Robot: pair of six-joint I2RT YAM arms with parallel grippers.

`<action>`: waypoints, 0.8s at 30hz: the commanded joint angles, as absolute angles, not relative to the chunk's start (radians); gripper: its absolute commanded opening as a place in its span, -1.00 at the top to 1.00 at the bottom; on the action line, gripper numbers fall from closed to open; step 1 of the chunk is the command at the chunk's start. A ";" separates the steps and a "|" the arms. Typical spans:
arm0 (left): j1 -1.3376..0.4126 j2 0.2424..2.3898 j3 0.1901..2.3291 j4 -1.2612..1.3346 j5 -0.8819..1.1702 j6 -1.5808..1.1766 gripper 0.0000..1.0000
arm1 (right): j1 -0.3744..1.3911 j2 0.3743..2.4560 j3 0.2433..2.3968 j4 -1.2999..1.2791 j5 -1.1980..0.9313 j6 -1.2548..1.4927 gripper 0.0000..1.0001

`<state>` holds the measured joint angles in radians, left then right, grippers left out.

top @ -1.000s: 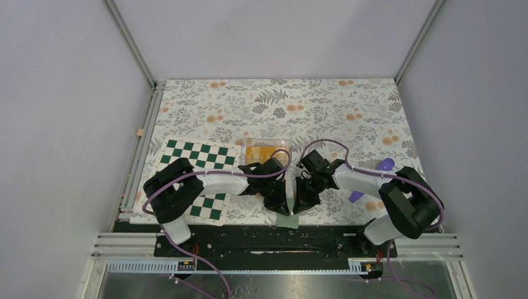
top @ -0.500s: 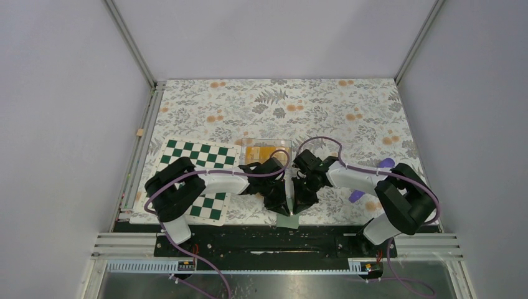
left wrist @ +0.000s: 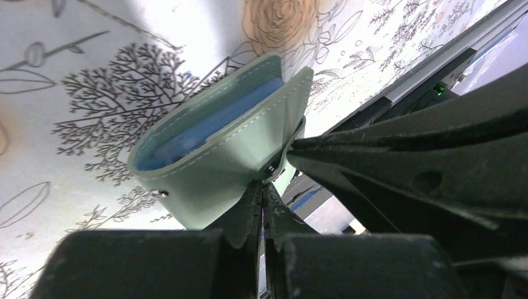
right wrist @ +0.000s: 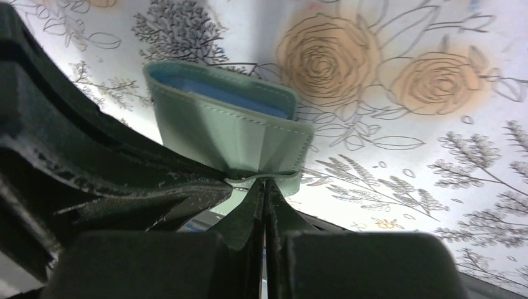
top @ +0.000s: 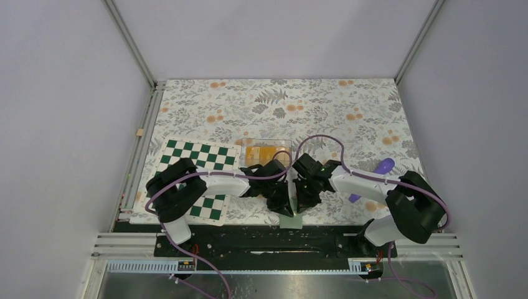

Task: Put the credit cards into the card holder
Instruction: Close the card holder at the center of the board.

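- Compared with a second ago, the right claw (top: 304,198) sits further left in the top view. It is still tight beside the left claw (top: 278,200), and the pale gap seen between them then still shows.
- The card holder (top: 290,221) lies slightly further right than before, at the lower middle of the top view, on the near edge of the table (top: 324,112).
- In the left wrist view, the left claw (left wrist: 261,187) is pinched tight on the lower edge of the card holder (left wrist: 212,162). Its tips meet with no gap at the lower middle.
- In the right wrist view, the right claw (right wrist: 264,184) is likewise clamped on the bottom edge of the card holder (right wrist: 230,124). The other arm's dark fingers fill the left of the frame.
- The holder is mint green and smooth like leather, with pale stitching along its edges, rounded corners and a blue lining showing at its mouth.
- A small metal snap stud (left wrist: 160,193) sits on its lower left corner.
- The credit cards (top: 256,153) are flat orange-yellow rectangles. They lie in a clear tray (top: 283,144) just above the claws at mid-frame, apart from the holder.
- A green-and-white chequered board (top: 199,154) lies flat at the left, partly under the left arm.
- A glossy purple object (top: 385,166) lies at the right.
- The table wears a matte cloth printed with grey ferns and orange flowers.
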<state>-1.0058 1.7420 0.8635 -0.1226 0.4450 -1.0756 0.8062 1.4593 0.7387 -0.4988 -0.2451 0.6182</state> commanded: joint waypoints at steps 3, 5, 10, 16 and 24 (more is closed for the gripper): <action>-1.038 1.754 0.850 -0.087 0.389 -1.069 1.00 | 0.814 1.407 0.760 -0.556 -0.100 0.600 1.00; -1.040 1.751 0.852 -0.087 0.388 -1.068 1.00 | 0.813 1.405 0.766 -0.555 -0.104 0.603 1.00; -1.040 1.742 0.857 -0.096 0.381 -1.066 1.00 | 0.813 1.406 0.771 -0.544 -0.131 0.608 1.00; -1.040 1.738 0.853 -0.108 0.366 -1.068 1.00 | 0.814 1.380 0.749 -0.490 -0.199 0.630 1.00; -1.040 1.735 0.853 -0.129 0.343 -1.072 1.00 | 0.814 1.395 0.727 -0.446 -0.233 0.644 1.00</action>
<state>-1.0321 1.7424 0.8635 -0.1028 0.4198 -1.0752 0.8070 1.3991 0.7383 -0.4801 -0.2043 0.6285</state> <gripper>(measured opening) 0.006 0.014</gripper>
